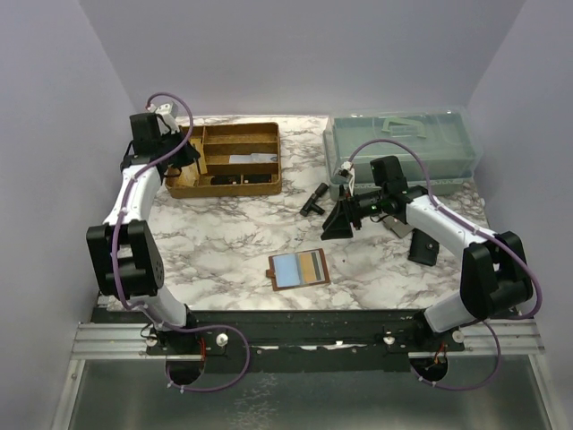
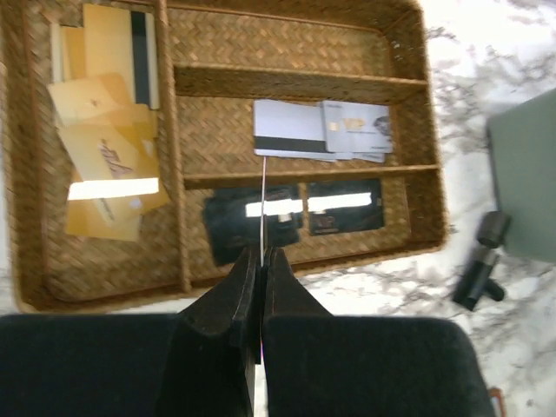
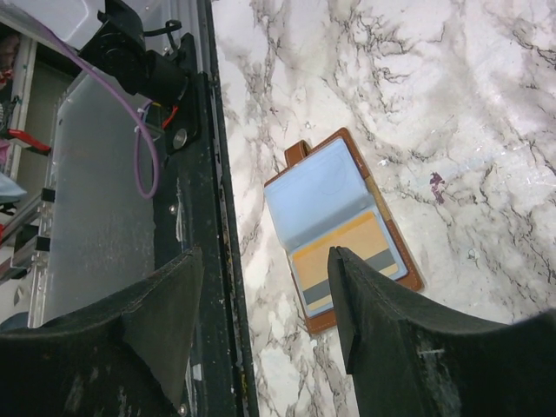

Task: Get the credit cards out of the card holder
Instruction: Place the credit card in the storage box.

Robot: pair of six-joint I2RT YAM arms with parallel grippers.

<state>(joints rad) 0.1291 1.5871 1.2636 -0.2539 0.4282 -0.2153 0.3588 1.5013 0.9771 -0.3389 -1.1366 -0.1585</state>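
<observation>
Right end effector [image 3: 265,254], spread and empty, hovers apart from the card holder [image 3: 317,195] (left end effector [image 2: 262,252] clenches a thin card [image 2: 262,200]).

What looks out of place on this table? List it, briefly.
In the woven tray, the tan cards in the left compartment lie in a crooked, overlapping heap, unlike the neater grey cards in the middle one. The card holder lies open with cards in its pockets. Nothing looks spilled or broken.

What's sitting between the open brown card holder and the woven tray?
Nothing: the top view shows only bare marble tabletop between the card holder and the woven tray.
</observation>
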